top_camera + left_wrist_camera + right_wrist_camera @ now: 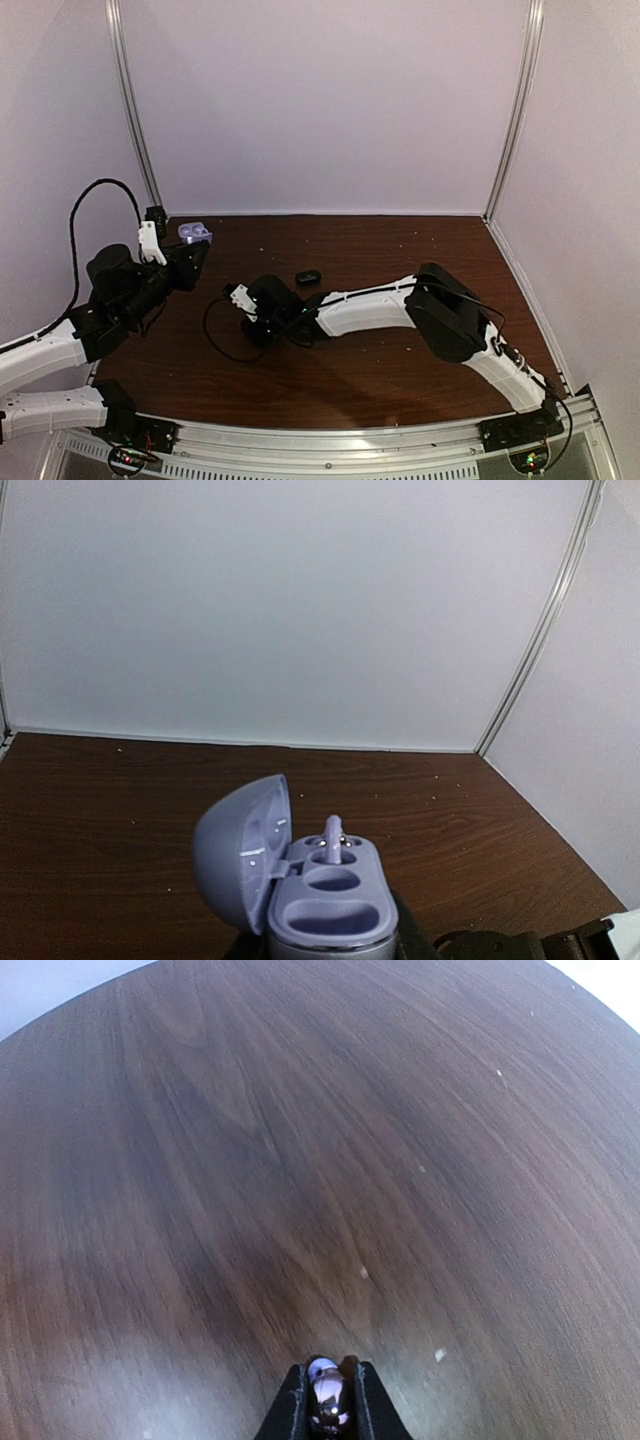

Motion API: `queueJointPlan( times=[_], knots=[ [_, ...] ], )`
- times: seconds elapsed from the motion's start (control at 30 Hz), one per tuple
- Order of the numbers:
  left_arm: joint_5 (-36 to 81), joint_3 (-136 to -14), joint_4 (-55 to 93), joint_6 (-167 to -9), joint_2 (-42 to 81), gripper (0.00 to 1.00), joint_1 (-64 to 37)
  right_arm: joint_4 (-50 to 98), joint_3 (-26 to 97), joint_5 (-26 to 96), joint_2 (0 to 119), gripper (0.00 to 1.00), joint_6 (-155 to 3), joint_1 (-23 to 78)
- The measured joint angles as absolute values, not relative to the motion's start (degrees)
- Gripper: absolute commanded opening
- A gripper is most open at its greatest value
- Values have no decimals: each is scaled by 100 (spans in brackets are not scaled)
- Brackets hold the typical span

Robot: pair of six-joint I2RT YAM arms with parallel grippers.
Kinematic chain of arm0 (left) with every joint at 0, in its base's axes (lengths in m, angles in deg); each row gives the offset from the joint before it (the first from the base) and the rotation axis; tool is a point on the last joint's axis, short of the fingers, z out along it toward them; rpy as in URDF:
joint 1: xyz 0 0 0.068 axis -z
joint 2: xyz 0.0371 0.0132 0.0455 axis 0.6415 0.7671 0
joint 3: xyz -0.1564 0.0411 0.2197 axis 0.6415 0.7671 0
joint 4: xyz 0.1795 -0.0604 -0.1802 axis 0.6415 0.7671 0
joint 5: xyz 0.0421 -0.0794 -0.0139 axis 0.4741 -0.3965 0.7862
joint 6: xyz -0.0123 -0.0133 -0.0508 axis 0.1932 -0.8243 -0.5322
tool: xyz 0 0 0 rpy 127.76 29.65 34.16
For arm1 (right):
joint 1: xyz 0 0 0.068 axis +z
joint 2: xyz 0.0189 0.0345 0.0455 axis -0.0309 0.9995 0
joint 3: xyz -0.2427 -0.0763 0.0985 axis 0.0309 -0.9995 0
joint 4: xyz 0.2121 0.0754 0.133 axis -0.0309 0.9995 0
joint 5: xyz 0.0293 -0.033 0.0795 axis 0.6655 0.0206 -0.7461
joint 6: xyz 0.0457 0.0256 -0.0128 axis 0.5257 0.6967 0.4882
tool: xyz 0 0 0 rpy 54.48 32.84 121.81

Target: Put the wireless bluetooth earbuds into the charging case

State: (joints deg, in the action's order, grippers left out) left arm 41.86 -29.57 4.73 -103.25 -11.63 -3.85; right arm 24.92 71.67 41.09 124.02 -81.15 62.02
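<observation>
Right gripper clamped on an earbud; the charging case, lid open, pinched in the left gripper, lies farther back to its left.

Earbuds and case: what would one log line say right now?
left tool: holds charging case, lid open | first earbud: upright in far well | right tool: shut on second earbud

Right gripper low at the bottom edge, jaws pinched in close on a bud, glossy pale purple, tucked right between the two black tips. Dark wood-grain bench fills nearly everything above, and a few white specks are scattered to the right. Pale wall peeks in at the top corners.
</observation>
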Motion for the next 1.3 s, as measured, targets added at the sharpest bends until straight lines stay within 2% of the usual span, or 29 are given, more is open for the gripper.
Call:
queueJointPlan(
  times=[0.13, 0.4, 0.57, 0.67, 0.77, 0.9, 1.1, 1.3],
  knots=[
    [4162, -2955, 460, -10307, -1126, 0, -385, 2217, 5969, 3821, 11681, 8, -8233, 6112],
    [4007, -2948, 411, -10255, -999, 0, -385, 1626, 2793, 2890, 9677, 9, -8472, 6062],
    [3797, -2878, 193, -10248, -827, 0, -385, 1524, 1617, 2437, 8829, 11, -8611, 6125],
    [3664, -2867, 105, -10248, -676, 0, -385, 1497, 1359, 2304, 8643, 16, -8714, 6136],
    [3563, -2863, 66, -10248, -623, 0, -385, 1497, 1344, 2236, 8632, 33, -8806, 6143],
    [3513, -2863, 5, -10242, -641, 0, -385, 1508, 1351, 2223, 8630, 46, -8898, 6143],
    [3483, -2841, -4, -10207, -752, 0, -385, 1843, 1353, 2450, 8331, 51, -8898, 6145],
    [3480, -2811, -17, -10202, -761, 0, -385, 2162, 1353, 2916, 7528, 43, -8767, 6147]
  ],
)
